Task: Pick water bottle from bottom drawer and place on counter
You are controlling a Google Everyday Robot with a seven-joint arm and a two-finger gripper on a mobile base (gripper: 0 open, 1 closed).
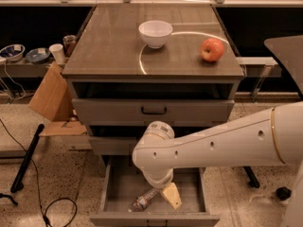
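The bottom drawer (113, 188) stands pulled open below the two shallower drawers. The water bottle (143, 200) lies on its side on the drawer's grey floor, near the front. My white arm reaches in from the right and bends down into the drawer. My gripper (169, 196) hangs just right of the bottle, with one pale yellow finger (171, 195) showing beside it. The counter (109, 46) is the glossy top of the cabinet, with a pale curved reflection streak.
A white bowl (155, 33) and a red apple (212, 49) sit on the counter. A cardboard box (51, 94) leans at the cabinet's left. A black pole and cables lie on the floor at left. A dark tabletop (289, 51) juts in at right.
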